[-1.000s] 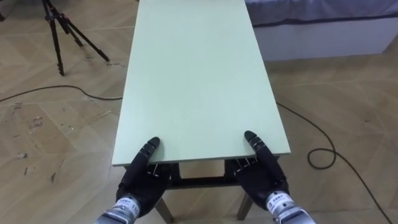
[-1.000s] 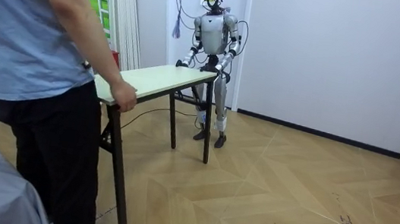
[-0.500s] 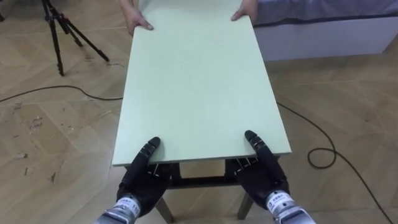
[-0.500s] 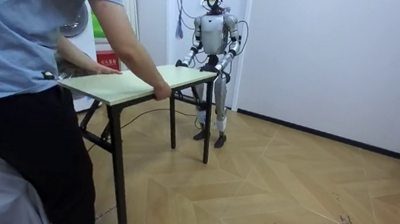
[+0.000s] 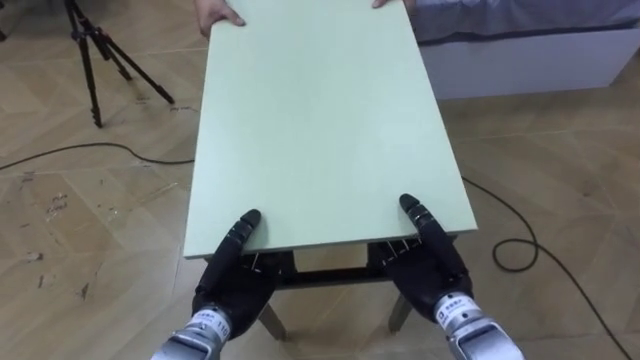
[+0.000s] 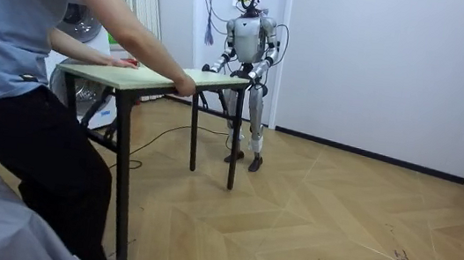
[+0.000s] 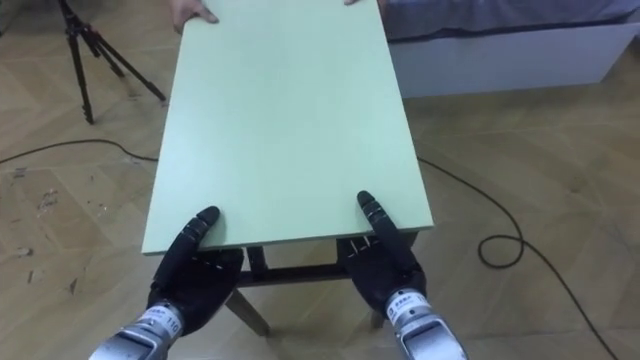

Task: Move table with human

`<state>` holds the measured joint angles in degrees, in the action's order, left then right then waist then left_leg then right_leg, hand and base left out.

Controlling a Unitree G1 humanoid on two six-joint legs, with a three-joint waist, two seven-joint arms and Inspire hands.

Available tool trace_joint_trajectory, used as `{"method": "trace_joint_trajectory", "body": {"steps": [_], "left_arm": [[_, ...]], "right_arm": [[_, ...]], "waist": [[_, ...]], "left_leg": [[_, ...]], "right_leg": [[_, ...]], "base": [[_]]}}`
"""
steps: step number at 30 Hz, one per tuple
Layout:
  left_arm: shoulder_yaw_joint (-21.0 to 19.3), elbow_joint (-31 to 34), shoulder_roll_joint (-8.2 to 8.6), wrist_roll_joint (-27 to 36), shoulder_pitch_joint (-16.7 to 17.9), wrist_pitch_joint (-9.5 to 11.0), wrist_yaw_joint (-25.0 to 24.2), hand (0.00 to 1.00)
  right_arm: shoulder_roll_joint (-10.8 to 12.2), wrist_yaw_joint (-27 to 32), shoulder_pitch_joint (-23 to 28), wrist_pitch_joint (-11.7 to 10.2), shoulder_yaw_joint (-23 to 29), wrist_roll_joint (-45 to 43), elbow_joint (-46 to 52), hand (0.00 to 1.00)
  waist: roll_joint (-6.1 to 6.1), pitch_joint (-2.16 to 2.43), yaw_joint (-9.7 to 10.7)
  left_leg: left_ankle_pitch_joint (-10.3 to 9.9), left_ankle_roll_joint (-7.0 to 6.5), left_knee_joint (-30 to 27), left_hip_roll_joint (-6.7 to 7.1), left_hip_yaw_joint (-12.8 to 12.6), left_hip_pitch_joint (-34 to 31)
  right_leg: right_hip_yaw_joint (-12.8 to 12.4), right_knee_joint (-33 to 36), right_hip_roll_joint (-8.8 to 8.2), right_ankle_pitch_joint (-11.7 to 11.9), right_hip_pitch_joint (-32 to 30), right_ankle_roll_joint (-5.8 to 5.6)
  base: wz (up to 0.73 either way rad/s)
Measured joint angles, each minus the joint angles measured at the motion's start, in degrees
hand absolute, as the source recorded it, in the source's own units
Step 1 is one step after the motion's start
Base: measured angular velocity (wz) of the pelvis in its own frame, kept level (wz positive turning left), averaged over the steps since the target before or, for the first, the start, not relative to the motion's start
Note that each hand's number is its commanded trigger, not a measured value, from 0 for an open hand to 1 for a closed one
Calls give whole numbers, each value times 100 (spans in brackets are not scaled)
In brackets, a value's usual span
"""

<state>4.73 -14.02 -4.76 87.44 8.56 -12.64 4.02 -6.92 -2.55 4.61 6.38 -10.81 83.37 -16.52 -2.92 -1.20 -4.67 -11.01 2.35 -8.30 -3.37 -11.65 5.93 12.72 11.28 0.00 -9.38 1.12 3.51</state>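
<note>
Herringbone wood floor (image 5: 90, 230), scuffed with pale marks on the robot's left, runs under a long pale green table (image 5: 320, 130). The table stretches away from the robot toward a person (image 6: 20, 51) in a blue shirt and dark trousers.

The robot stands upright at one short end, both arms reaching down and forward to the edge nearest it. Its left hand (image 5: 232, 275) sits at the left part of that edge, with the thumb lying flat on the tabletop. The right hand (image 5: 430, 265) mirrors it at the right part of the edge. The rest of each hand goes under the board, so it cannot be told whether either one is clamped on the table.

Toward the far short end, the person's hands (image 5: 215, 15) hold the two long sides, cut off by the top of the eye views. In the room view the person leans in, arms stretched along the table, and the robot's hands are too small to read. Dark frame bars show under the near edge, between the robot's hands.

A black tripod (image 5: 95, 60) stands on the robot's left, with a dark cable (image 5: 90, 150) running past it. A low white bed (image 5: 530, 50) lies at the far right, and plain white walls (image 6: 381, 68) stand behind the robot.
</note>
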Motion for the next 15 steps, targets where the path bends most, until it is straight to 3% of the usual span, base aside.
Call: {"method": "trace_joint_trajectory", "body": {"steps": [6,10,15], "left_arm": [[-4,144,61,-236,85,13,-88,100],[2,523,150,-331,350,11,-145,100],[1,579,150,-449,460,115,-327,100]], "right_arm": [[-5,188,10,-40,16,-7,156,100],[-19,206,70,-117,-9,-17,349,100],[0,206,301,-181,-100,8,684,100]], "waist": [[10,6,17],[20,12,0],[54,36,-28]], "left_leg": [[0,0,-3,14,-46,8],[0,0,-12,11,-55,-10],[0,0,-13,7,-52,-44]], "right_leg": [[-36,12,0,-1,-11,-1],[-107,16,7,-2,-50,-1],[-90,29,18,-1,-95,0]], "base": [[-1],[-8],[-1]]}}
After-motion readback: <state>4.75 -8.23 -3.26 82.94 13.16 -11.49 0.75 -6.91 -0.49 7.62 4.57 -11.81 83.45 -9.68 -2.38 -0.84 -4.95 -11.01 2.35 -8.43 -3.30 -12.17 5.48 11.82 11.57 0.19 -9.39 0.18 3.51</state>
